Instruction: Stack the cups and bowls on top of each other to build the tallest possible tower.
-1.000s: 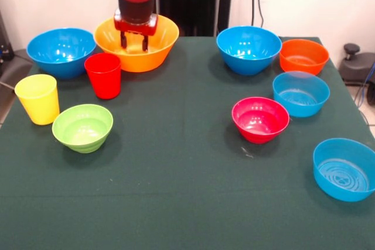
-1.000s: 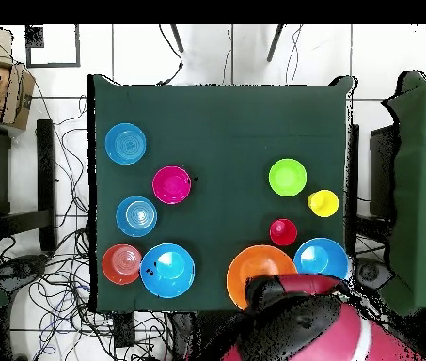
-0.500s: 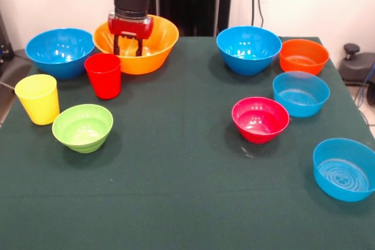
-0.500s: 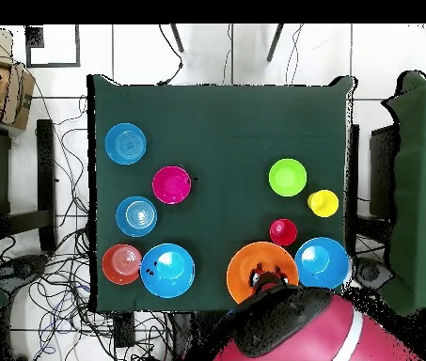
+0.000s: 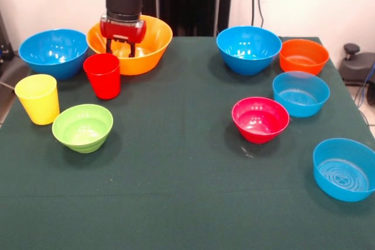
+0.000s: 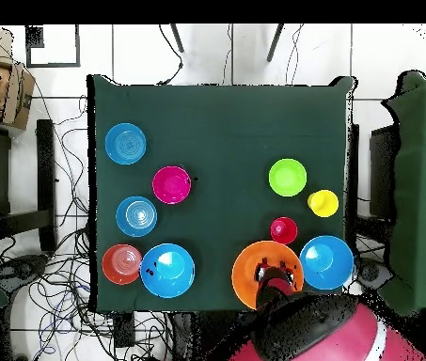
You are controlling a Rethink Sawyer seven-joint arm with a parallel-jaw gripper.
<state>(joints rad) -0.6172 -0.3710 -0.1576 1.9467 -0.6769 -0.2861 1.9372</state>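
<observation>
Fingers of the gripper hung spread apart inside the big yellow-orange bowl, grasping nothing, just behind the red cup.

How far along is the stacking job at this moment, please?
Nothing is stacked: every cup and bowl sits apart on the table. The open gripper hangs over the big yellow-orange bowl, holding nothing. Left to stack: the red cup, yellow cup and the seven other bowls.

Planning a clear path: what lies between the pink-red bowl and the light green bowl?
Nothing: in the front view, only bare green cloth separates the pink-red bowl from the light green bowl.
</observation>
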